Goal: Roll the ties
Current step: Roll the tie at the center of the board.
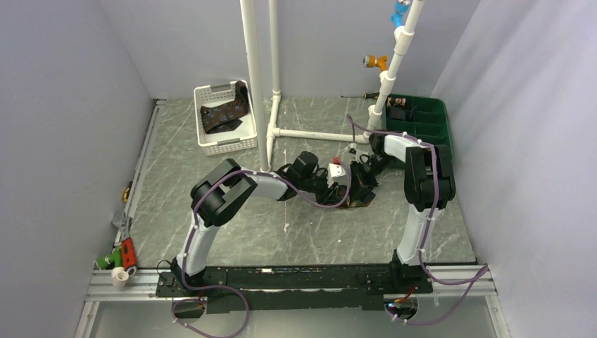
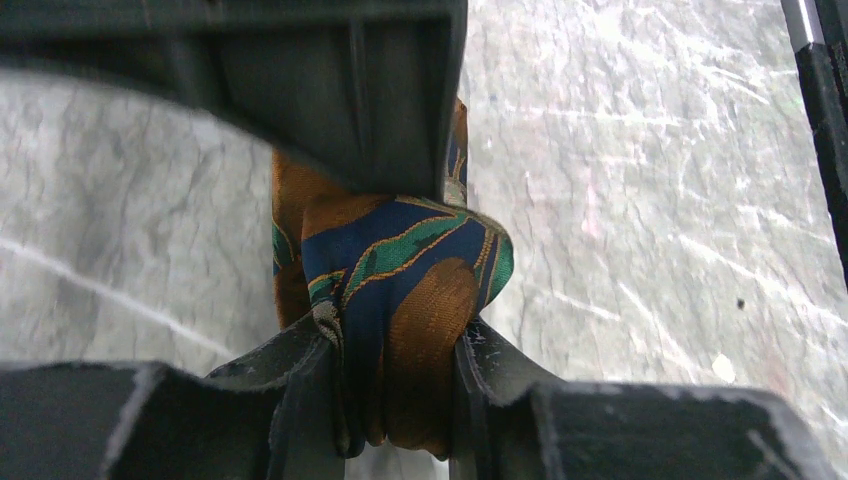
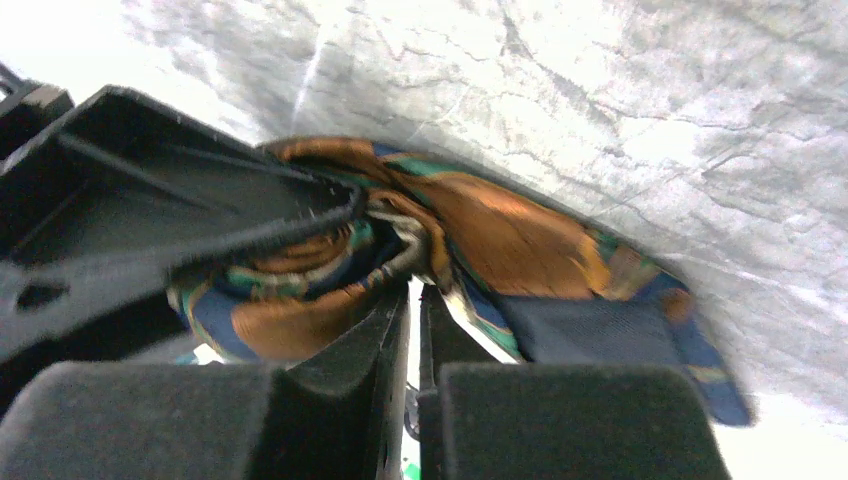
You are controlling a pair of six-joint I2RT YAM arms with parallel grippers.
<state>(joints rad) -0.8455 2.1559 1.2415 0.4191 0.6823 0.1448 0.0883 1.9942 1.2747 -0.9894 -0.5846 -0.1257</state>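
Both arms reach in to the middle of the grey marbled surface (image 1: 232,218), and their wrists meet over one bundled tie (image 2: 400,280). This tie is dark blue and brown with orange and green shapes. It sits bunched into a thick wad just above the surface, between the two arms.

The left tool (image 2: 392,345) pinches the wad from both sides. Its two dark fingers (image 2: 300,385) press into the cloth, which bulges out above them. The right tool (image 3: 411,300) comes in from the opposite side. Its fingers are pressed nearly together, with only a thin slit between them, and they hold nothing, just short of the tie's pale edge. The rest of the cloth (one flat end shows its plain blue backing) spills to the side of that tool, draping toward the surface.

A second tie (image 1: 224,116), dark with small pale motifs, lies crumpled in the white basket (image 1: 211,146) at the far left. It is well apart from both arms. A green tray (image 1: 440,127) stands at the far right
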